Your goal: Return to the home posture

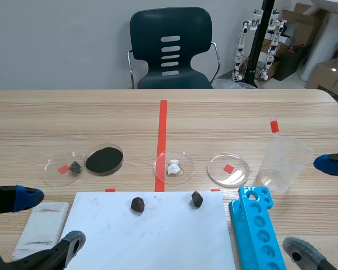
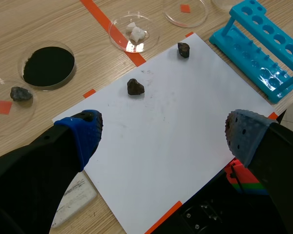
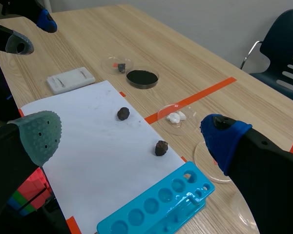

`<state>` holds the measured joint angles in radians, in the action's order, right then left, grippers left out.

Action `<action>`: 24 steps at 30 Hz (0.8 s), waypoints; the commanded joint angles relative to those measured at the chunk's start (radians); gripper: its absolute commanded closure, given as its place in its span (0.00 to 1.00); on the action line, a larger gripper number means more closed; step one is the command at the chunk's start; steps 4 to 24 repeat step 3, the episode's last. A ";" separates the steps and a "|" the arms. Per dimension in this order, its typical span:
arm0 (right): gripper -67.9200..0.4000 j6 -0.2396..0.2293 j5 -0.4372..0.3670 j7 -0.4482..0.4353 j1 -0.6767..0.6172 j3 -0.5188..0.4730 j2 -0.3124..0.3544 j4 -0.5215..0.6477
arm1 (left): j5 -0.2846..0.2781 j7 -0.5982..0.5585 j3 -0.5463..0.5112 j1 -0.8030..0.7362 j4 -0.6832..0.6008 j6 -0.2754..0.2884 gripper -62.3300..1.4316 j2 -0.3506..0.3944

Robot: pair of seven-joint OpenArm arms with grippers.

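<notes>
Jaws of black left arm point(image 2: 24, 190) and right arm point(image 3: 273, 180) stand wide apart.

left gripper point(image 1: 49, 220) low, jaws apart; right gripper point(image 1: 316, 207) likewise | paper point(image 1: 152, 239) between

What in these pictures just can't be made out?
Scene view: the blue rack runs off the bottom edge; its near end is unseen.
Right wrist view: the right hand has a blue-padded finger covering part of a clear dish.
Left wrist view: a striped block is mostly behind the left hand.
Scene view: white lumps too small to identify.
</notes>
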<state>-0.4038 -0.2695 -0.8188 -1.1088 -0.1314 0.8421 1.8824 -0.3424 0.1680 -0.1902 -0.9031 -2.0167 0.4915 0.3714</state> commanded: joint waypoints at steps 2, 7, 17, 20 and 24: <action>0.13 0.000 -0.010 -0.018 0.011 -0.003 0.002 0.006 | -0.013 -0.014 -0.002 -0.008 -0.027 0.002 0.15 -0.005; 0.13 0.000 -0.010 -0.018 0.011 -0.003 0.002 0.006 | -0.013 -0.014 -0.002 -0.008 -0.027 0.002 0.15 -0.005; 0.13 0.000 -0.010 -0.018 0.011 -0.003 0.002 0.006 | -0.013 -0.014 -0.002 -0.008 -0.027 0.002 0.15 -0.005; 0.13 0.000 -0.010 -0.018 0.011 -0.003 0.002 0.006 | -0.013 -0.014 -0.002 -0.008 -0.027 0.002 0.15 -0.005; 0.13 0.000 -0.010 -0.018 0.011 -0.003 0.002 0.006 | -0.013 -0.014 -0.002 -0.008 -0.027 0.002 0.15 -0.005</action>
